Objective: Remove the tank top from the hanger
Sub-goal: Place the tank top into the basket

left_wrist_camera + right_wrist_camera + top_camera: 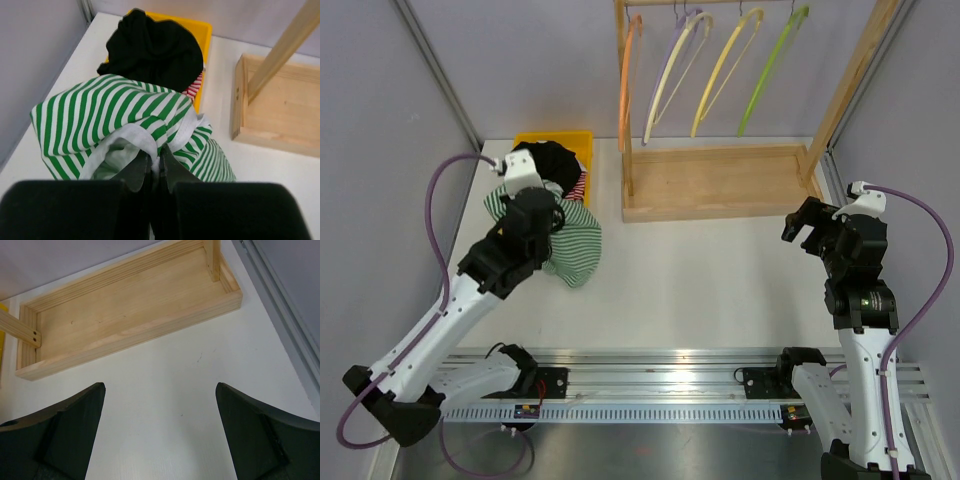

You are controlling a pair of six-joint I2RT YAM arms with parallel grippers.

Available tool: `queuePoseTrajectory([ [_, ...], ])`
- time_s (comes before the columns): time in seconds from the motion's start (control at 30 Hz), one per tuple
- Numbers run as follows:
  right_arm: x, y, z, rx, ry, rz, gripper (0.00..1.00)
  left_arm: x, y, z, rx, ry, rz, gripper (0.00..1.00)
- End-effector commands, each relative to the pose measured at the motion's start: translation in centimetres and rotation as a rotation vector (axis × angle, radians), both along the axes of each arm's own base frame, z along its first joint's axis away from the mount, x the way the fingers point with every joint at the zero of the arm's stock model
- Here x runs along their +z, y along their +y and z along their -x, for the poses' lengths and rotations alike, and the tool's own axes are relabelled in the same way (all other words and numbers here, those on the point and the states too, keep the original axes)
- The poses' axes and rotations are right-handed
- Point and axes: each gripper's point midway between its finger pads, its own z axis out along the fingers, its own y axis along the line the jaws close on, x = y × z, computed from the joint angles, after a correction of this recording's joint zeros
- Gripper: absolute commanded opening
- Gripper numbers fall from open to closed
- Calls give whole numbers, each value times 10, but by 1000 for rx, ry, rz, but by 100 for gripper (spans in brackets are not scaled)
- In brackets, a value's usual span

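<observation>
a small green mark on the right arm's upper link is too small to read. two arms work over one white table. one wooden rack stands at the far side, and five bare hoop hangers hang from its rail: one orange, one pale lilac, one cream, one yellow, one green. one yellow bin sits at the far left, just beside the rack's base. it holds a crumpled black garment that bulges over the rim, and a red and white striped piece shows at the bin's near right corner. the green and white striped tank top is off the hangers, held up above the table just in front of the bin, its far edge hiding part of the black garment. the left gripper has its jaws pinched together on a fold of the tank top at its white trim. the right gripper hovers over bare table near the right end of the rack's base, jaws spread wide and holding nothing.
</observation>
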Motion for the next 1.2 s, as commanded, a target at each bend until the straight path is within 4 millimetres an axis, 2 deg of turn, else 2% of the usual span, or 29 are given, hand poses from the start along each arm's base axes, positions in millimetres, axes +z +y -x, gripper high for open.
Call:
queuePoseTrajectory([
  [0.0,9,0,-5,-10,-42,-2,99,67,-1,-42,-59,-94,31,0],
  [0.03,9,0,-5,-7,-43,-3,100,74,2,-48,-41,-105,32,0],
  [0.13,9,2,-6,3,-40,-4,100,116,13,-72,5,-188,24,0],
  [0.17,9,3,-6,8,-37,-6,100,137,18,-84,23,-219,10,0],
  [0.2,9,3,-7,11,-39,-8,99,160,26,-80,37,-264,19,0],
  [0.23,9,4,-7,14,-39,-9,99,157,24,-97,44,-239,-10,0],
  [0.27,9,5,-8,18,-39,-11,100,164,27,-104,53,-245,-24,0],
  [0.3,9,5,-8,19,-38,-12,99,185,35,-109,74,-279,-41,0],
  [0.33,9,6,-8,22,-39,-15,100,180,34,-125,85,-265,-63,0],
  [0.4,9,7,-8,27,-39,-18,100,191,48,-138,127,-281,-93,0],
  [0.43,8,7,-9,30,-38,-20,99,185,48,-153,135,-269,-105,0],
  [0.53,8,10,-10,43,-37,-24,100,182,63,-171,175,-275,-109,0],
  [0.63,9,11,-11,52,-41,-27,100,156,70,-198,183,-227,-128,0],
  [0.67,9,12,-11,53,-41,-27,99,133,68,-211,182,-185,-139,0],
  [0.73,8,12,-11,53,-38,-27,100,109,72,-224,210,-152,-141,0],
  [0.83,9,12,-12,58,-38,-27,99,37,74,-250,237,-5,-151,0],
  [0.87,9,13,-11,60,-40,-28,99,23,75,-255,242,31,-146,0],
  [0.9,9,12,-11,58,-40,-27,99,-15,74,-262,241,120,-139,0],
  [0.97,9,12,-11,58,-41,-29,99,-44,71,-264,231,178,-123,0],
  [1.0,10,12,-11,55,-44,-28,100,-69,64,-263,208,222,-97,0],
  [1.07,10,12,-10,56,-46,-28,100,-102,60,-257,196,289,-75,0],
  [1.1,9,12,-10,54,-43,-29,100,-124,60,-251,205,330,-55,0],
  [1.17,10,12,-10,56,-47,-28,100,-150,56,-245,190,381,-31,0],
])
